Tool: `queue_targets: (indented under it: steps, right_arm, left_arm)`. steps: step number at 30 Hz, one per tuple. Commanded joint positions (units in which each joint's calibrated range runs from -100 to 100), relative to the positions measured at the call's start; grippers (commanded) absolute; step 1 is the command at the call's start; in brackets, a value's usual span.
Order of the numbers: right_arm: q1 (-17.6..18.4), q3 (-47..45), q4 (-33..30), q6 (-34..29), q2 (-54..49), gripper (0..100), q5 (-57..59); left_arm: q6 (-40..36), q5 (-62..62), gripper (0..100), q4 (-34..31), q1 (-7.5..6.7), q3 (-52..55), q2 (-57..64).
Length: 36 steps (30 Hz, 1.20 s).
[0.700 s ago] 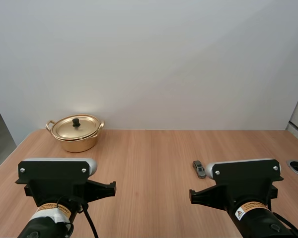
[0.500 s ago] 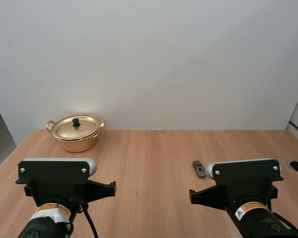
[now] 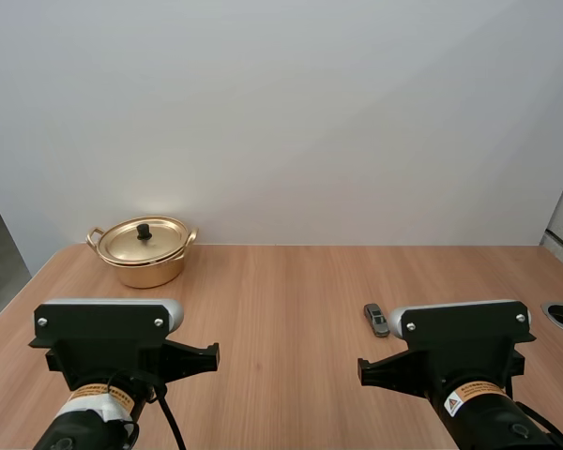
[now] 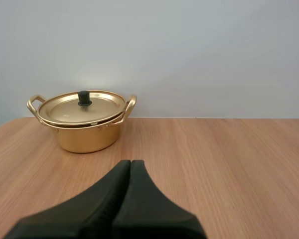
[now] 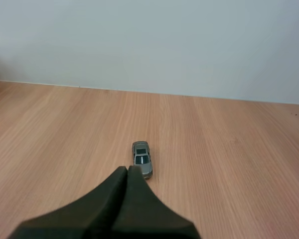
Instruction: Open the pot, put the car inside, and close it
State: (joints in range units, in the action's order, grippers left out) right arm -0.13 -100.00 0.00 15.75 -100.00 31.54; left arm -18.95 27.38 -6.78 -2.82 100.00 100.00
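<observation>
High view: pot [image 3: 144, 251] by far-left table [image 3: 281, 291] edge, car [image 3: 376, 320] well apart.

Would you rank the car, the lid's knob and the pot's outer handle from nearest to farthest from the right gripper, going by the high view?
1. car, just ahead of the right gripper
2. knob, on the lid, far across the table
3. outer handle, beyond the knob, by the table's left edge
</observation>
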Motion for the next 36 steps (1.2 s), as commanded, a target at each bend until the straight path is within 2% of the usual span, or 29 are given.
queue_targets:
  steps: [1,10,14,17,19,23,25,27,32,34,36]
  right_arm:
    - [0.03,0.00,0.00,-0.06,0.00,0,-0.05]
    - [0.03,0.00,0.00,-0.06,0.00,0,-0.23]
    - [-0.54,0.00,0.00,-0.06,0.00,0,0.21]
    - [-0.84,1.72,0.00,-0.06,0.00,0,0.21]
    - [-0.84,2.38,1.80,-0.06,0.00,0,0.21]
    - [-0.84,2.50,3.15,-0.06,0.00,0,-0.56]
    - [-0.84,2.68,1.23,0.19,0.00,0,-0.38]
    - [-0.84,3.99,-3.81,0.19,0.00,0,0.03]
    - [-0.44,11.79,-19.75,0.19,0.00,0,0.19]
    - [0.11,16.29,-22.59,0.19,0.00,0,1.91]
    - [0.48,22.15,-23.15,0.19,0.00,0,8.36]
  left_arm:
    - [-0.03,0.04,0,0.05,0.04,0.00,0.00]
    - [-0.03,-1.56,0,2.63,0.04,0.00,0.00]
    - [1.37,-15.22,0,-1.56,0.04,-0.29,0.00]
    - [5.29,-29.49,0,-2.99,0.04,-4.35,0.00]
    - [8.51,-33.85,0,-2.99,0.12,-9.45,0.00]
    - [8.43,-21.26,0,-2.63,0.81,-19.10,0.00]
    - [8.17,-10.61,0,-1.85,1.66,-23.34,0.00]
    - [8.27,-3.07,0,-2.07,2.11,-25.62,0.00]
    - [10.21,-1.38,0,-3.12,2.51,-26.94,-0.92]
    - [8.50,4.33,0,-3.12,3.33,-27.00,-4.82]
    - [7.88,10.10,0,-3.26,4.44,-27.00,-9.35]
